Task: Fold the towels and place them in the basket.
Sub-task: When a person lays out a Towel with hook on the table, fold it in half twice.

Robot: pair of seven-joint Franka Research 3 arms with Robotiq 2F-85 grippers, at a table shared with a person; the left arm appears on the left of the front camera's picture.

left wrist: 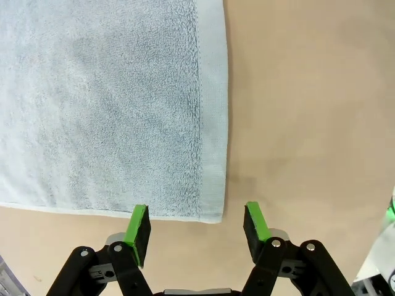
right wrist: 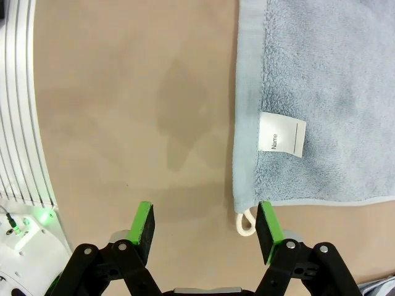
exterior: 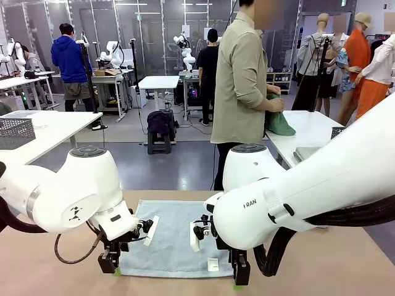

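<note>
On the brown desk (exterior: pixel 49 265) one light blue-grey terry towel (left wrist: pixel 111 105) lies flat and unfolded, one near corner just ahead of the left pincer (left wrist: pixel 196 213), the other just ahead of the right pincer (right wrist: pixel 205 209). Both stand open and empty, so the first fold seems not yet begun. Next, I think, each must come down and pinch its corner, the right one beside the small loop (right wrist: pixel 247 222).

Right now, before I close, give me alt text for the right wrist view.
The right gripper hangs open over the tan table, its green pads straddling the corner of a flat light blue-grey towel. The corner's white loop lies just inside one pad, and a white label printed "Name" sits on the towel's edge.
</note>
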